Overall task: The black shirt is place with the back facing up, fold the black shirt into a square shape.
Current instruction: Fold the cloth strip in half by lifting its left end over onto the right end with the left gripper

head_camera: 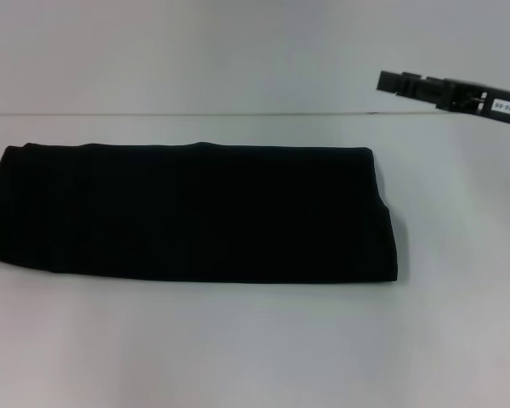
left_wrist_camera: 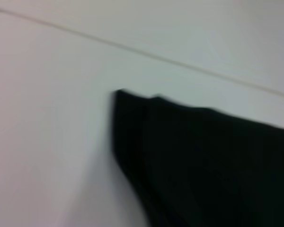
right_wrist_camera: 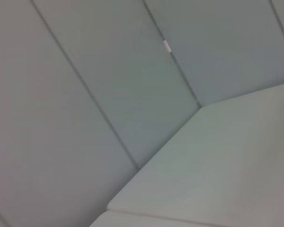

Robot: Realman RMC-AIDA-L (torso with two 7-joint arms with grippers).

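Shirt: black shirt [head_camera: 191,212] lies flat on the counter [head_camera: 255,348], already a long band folded lengthwise, running across the view; no lettering shows.
Near edge of shirt: a straight fold line, with bare counter in front of it for a low approach.
Step in hand: likely the crosswise fold, one short end carried over the other to make a square.
How to do it well: pinch both corners of one short end, lift just clear, lay it level on the far end so layers don't drag.
Right end of shirt: layered corner, slightly stepped; room beside it.
Left end of shirt: its corner shows in the left wrist view [left_wrist_camera: 132,109]; left hand unseen.
Beyond the shirt: right hand [head_camera: 391,82] hovers high off the right corner, apparently pressed together, holding nothing.
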